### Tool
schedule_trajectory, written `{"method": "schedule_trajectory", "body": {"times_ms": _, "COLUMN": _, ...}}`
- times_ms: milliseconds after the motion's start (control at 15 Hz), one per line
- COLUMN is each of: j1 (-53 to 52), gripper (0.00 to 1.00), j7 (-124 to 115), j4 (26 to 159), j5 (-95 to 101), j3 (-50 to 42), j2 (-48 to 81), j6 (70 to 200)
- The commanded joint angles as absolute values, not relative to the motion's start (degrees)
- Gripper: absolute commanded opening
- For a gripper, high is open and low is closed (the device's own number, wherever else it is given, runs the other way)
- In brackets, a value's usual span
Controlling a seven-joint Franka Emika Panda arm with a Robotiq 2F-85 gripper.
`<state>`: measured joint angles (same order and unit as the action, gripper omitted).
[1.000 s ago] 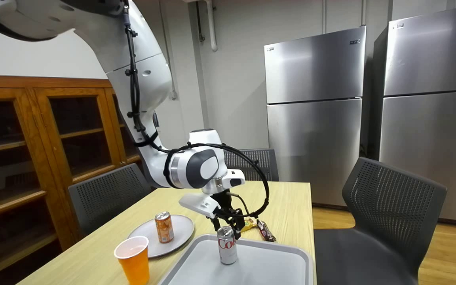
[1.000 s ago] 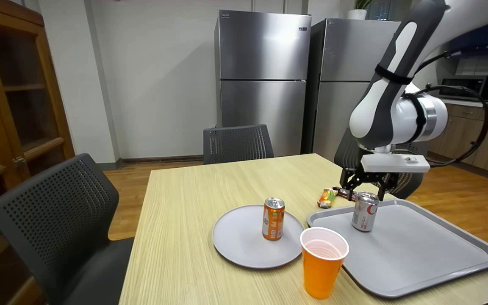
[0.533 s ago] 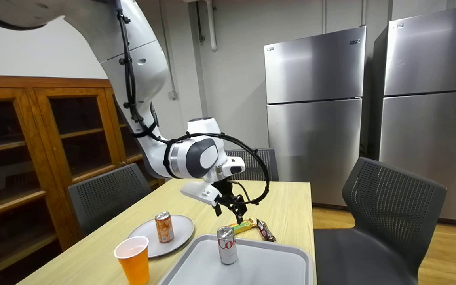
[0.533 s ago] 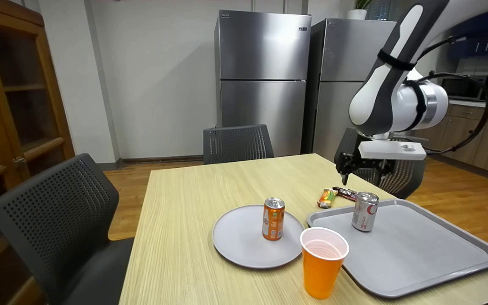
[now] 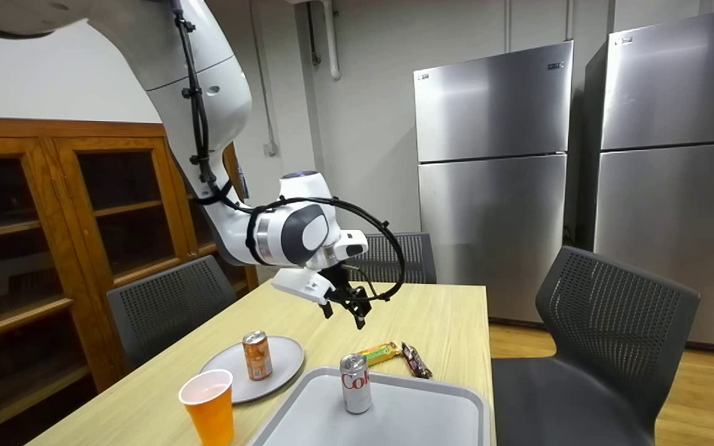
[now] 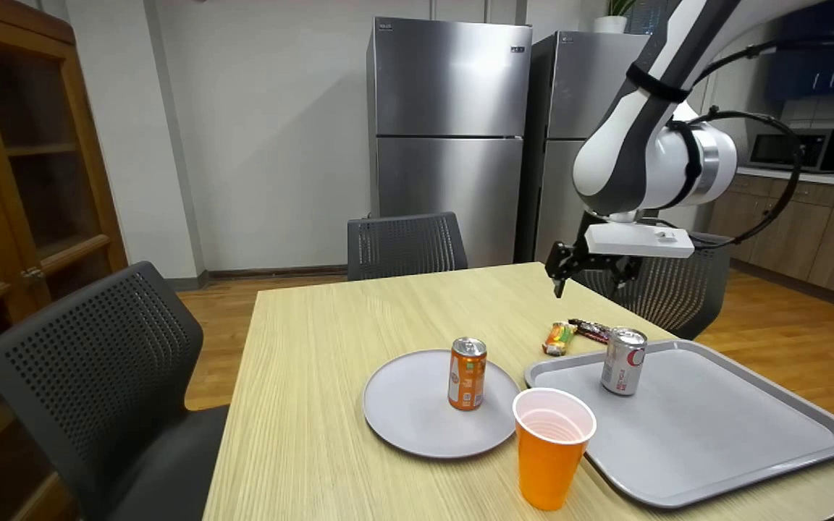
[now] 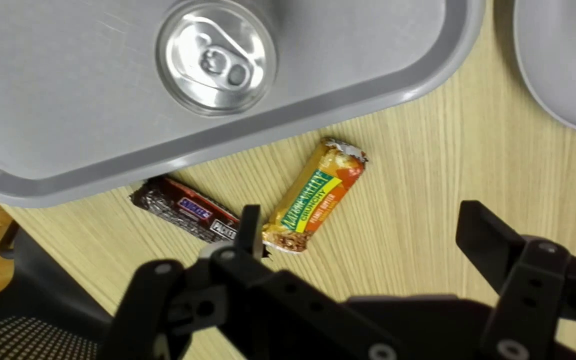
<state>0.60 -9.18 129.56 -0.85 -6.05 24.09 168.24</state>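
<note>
The silver Coke can (image 5: 356, 385) stands upright on the gray tray (image 5: 431, 421), near one edge and clear of the gripper (image 7: 360, 220), which over the last second has risen and drawn back from around its top; the can seems released there. The gripper is spread wide and holds nothing, hanging above the table (image 7: 408, 175) near the Nature Valley Crunchy bar (image 7: 315, 197) and the Snickers bar (image 7: 188, 210), while the orange can (image 6: 467, 376) on the round plate (image 6: 417, 427) and the orange cup (image 6: 551, 463) have not shifted.
</note>
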Motion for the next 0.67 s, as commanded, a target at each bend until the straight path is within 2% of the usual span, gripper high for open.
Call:
{"method": "schedule_trajectory", "body": {"times_ms": 0, "j1": 0.8, "gripper": 1.00, "j7": -7.9, "j4": 128.3, "j5": -2.6, "j3": -2.8, "j2": 23.6, "j6": 167.8}}
{"method": "schedule_trajectory", "body": {"times_ms": 600, "j1": 1.7, "gripper": 1.00, "j7": -5.0, "j4": 124.9, "j5": -7.9, "j3": 6.8, "j2": 25.2, "j6": 167.4}}
